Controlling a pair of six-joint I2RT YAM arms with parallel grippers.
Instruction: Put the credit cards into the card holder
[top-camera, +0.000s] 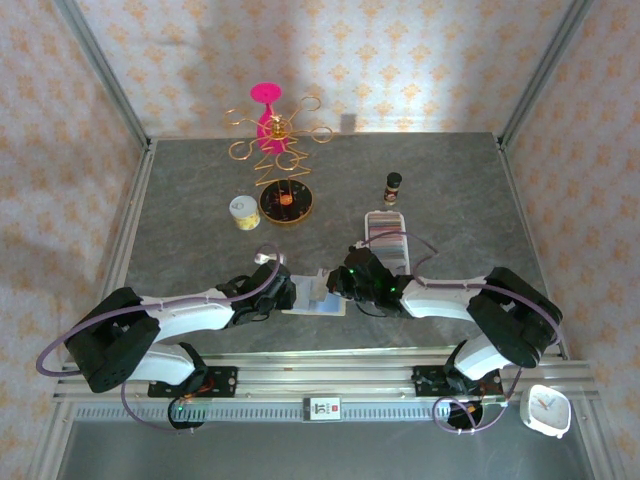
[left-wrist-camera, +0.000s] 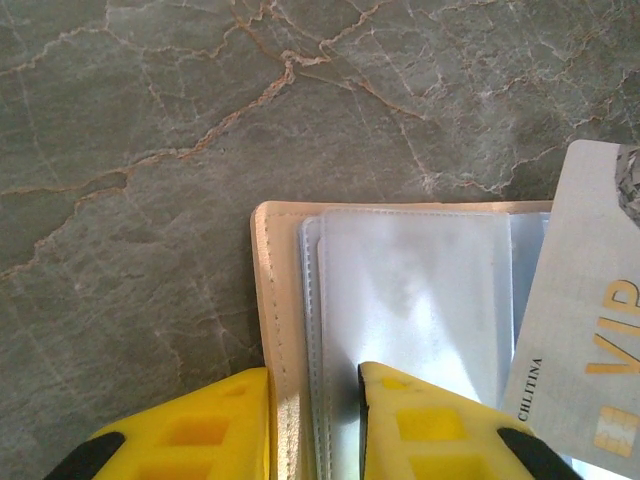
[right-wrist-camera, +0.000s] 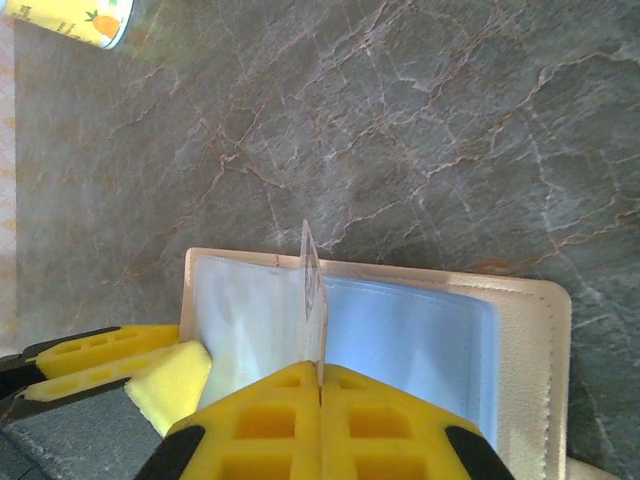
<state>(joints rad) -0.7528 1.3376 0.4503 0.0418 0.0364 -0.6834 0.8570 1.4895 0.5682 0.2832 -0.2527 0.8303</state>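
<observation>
- Jaws of the right gripper (right-wrist-camera: 320, 385) clamp a card (right-wrist-camera: 312, 290) on edge, poised to slide into a sleeve (right-wrist-camera: 400, 330).
- Left gripper (left-wrist-camera: 315, 400) straddles the left edge of the holder (left-wrist-camera: 272, 300), probably to steady it; whether it pinches cannot be told.
- Holder lies open, near centre.

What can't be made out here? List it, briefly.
- Held card, right wrist: edge-on, face unreadable.
- Same card, left wrist: cut by the frame's right edge.
- Card holder, left wrist: near edge behind left jaws.
- Tray cards, top external: too small to count.
</observation>
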